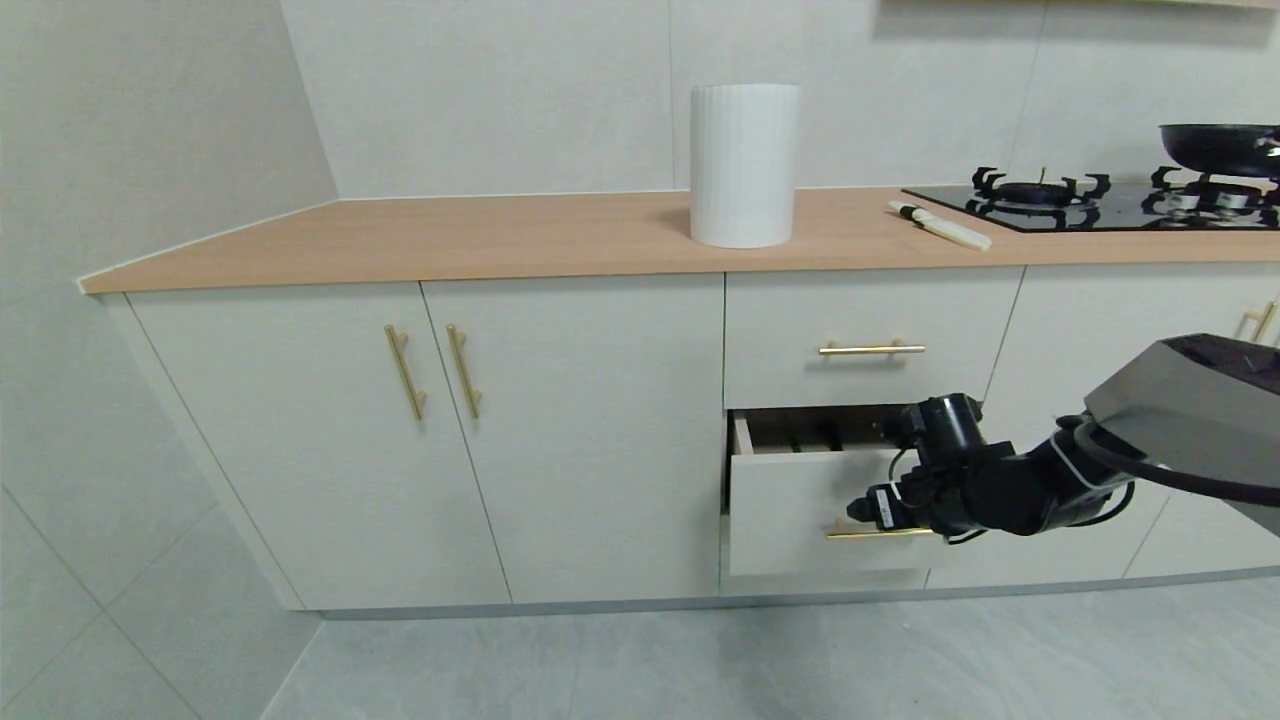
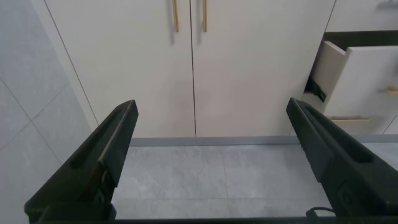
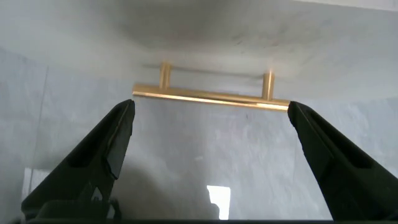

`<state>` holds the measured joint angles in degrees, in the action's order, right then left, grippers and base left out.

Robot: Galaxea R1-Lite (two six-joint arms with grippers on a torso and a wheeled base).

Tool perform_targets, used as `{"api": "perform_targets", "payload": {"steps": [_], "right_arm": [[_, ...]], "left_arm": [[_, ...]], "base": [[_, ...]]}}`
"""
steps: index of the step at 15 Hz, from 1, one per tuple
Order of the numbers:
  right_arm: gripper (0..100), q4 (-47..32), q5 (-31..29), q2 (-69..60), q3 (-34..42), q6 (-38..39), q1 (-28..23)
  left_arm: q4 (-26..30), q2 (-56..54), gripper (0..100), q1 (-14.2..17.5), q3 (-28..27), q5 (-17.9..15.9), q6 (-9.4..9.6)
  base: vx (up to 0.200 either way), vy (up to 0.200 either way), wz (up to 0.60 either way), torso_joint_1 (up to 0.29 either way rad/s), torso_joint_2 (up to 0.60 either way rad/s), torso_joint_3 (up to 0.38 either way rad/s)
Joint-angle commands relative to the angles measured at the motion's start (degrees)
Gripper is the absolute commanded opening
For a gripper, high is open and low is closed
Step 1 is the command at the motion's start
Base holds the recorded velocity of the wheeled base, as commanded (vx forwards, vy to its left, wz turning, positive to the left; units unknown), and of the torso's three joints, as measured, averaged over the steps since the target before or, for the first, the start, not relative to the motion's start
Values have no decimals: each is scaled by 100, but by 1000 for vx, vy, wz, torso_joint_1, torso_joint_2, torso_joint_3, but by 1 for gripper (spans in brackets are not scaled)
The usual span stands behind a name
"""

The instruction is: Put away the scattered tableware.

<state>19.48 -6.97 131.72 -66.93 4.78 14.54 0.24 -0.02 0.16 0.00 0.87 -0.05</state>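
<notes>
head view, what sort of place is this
Most likely a home kitchen: a black glass gas hob with a dark frying pan, a long light-wood countertop, and pale cabinets with brass bar handles, one drawer partly open.

one white jar (image 1: 744, 165), one knife (image 1: 940, 225), one pan (image 1: 1220, 145), three drawers (image 1: 870, 375), two burners (image 1: 1040, 190).

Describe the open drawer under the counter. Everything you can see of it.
The drawer sits below the shut top drawer and is pulled partway out. Its flat front is pale off-white like the cabinet doors, with a slim gold bar handle on two posts, set horizontally. The inner side wall looks like light wood. The inside is dark and its contents are unclear. The right gripper is at the handle with its fingers open to either side; contact cannot be told.
</notes>
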Motion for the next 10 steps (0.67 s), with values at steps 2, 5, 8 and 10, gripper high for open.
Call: {"api": "perform_targets", "payload": {"steps": [2, 5, 8, 10], "right_arm": [[100, 21, -6, 469, -646, -3, -57], [100, 3, -15, 697, -1147, -3, -110], [100, 47, -208, 838, -1358, 93, -136], [100, 65, -278, 1084, -1762, 348, -154]], "left_arm": [[2, 2, 100, 2, 0, 1, -4], [2, 2, 100, 2, 0, 1, -4], [2, 2, 100, 2, 0, 1, 5], [2, 2, 100, 2, 0, 1, -4]], "base": [[0, 0, 0, 0, 0, 0], [0, 0, 0, 0, 0, 0], [0, 0, 0, 0, 0, 0], [0, 0, 0, 0, 0, 0]]}}
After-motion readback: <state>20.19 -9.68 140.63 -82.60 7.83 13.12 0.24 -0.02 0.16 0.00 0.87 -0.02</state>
